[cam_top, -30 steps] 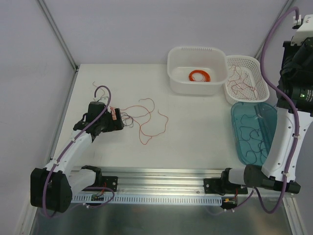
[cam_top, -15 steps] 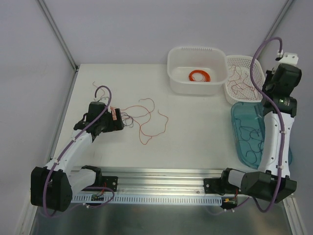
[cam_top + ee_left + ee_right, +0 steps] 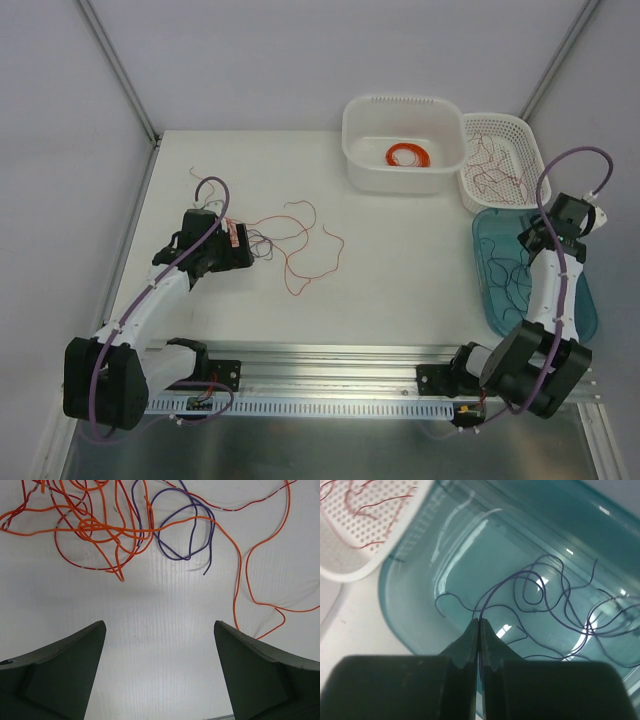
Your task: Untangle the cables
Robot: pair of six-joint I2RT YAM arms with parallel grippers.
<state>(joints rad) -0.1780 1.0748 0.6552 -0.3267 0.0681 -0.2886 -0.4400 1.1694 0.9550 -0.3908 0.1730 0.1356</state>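
1. Between the jaws of the wide-open left gripper (image 3: 159, 625): just bench (image 3: 160, 600); the cables (image 3: 105, 530) lie knotted just ahead.
2. Best reach forward, pinch one loose orange end (image 3: 121, 578), pull slowly.
3. Right gripper (image 3: 479, 621) closed tight, hanging over the blue tray (image 3: 405, 595).

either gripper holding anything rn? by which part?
Right gripper, shut, pinches a purple wire; where along its length is unclear. Left gripper is open, holding nothing.

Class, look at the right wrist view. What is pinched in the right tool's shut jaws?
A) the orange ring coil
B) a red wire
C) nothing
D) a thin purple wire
D: a thin purple wire runs out from the tips of the right tool, above the teal tray.
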